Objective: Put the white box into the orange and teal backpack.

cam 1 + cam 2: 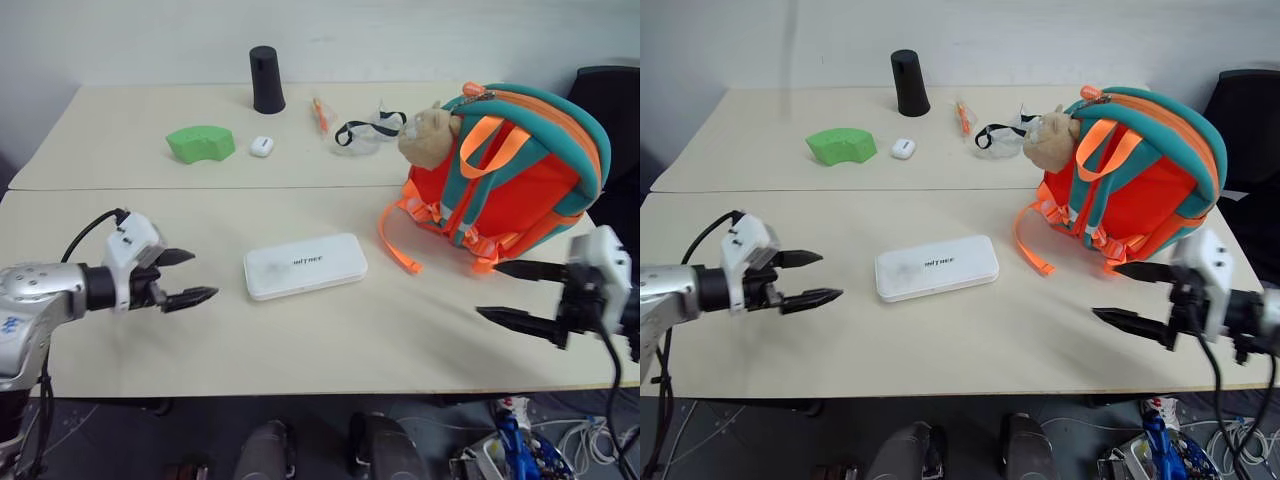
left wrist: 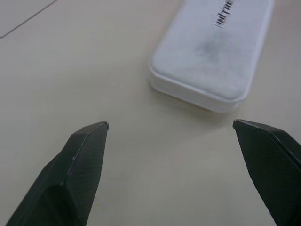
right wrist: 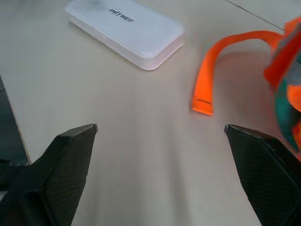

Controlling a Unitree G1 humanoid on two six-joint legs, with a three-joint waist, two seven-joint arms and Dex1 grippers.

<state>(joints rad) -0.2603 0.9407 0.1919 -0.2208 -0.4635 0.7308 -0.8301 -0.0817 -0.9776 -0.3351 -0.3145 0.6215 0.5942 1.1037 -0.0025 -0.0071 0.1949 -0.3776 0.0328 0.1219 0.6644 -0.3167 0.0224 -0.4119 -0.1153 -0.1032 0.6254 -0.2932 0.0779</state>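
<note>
While my two arms reach in over the near edge of the bench [image 1: 330, 350], both sets of jaws stand apart and grip nothing. My left gripper [image 1: 184, 277] hovers at about 9 o'clock of the white box [image 1: 305, 265], pointing toward it, near but not touching; through the left wrist camera the box's short end lies just ahead, between the lines of my two fingers [image 2: 77, 165]. My right gripper [image 1: 520, 293] hangs at about 4 o'clock of the box and well apart from it, its jaws spread wide above bare bench.

Flat on the bench midway between my grippers, the box lies with its dark lettering up and its long side running roughly 9 to 3 o'clock. A loose orange strap [image 3: 221, 61] trails on the surface between the box and my right gripper.

At about 2 o'clock of the box stands the orange and teal backpack [image 1: 510, 180], straps facing me, a tan plush toy [image 1: 428, 135] at its upper left. My right gripper's upper finger is just beside its lower corner.

Farther back, from 11 to 1 o'clock: a green block [image 1: 200, 143], a tiny white case [image 1: 262, 146], a black cylinder [image 1: 266, 79], an orange pen [image 1: 320, 115] and clear goggles [image 1: 365, 132].
</note>
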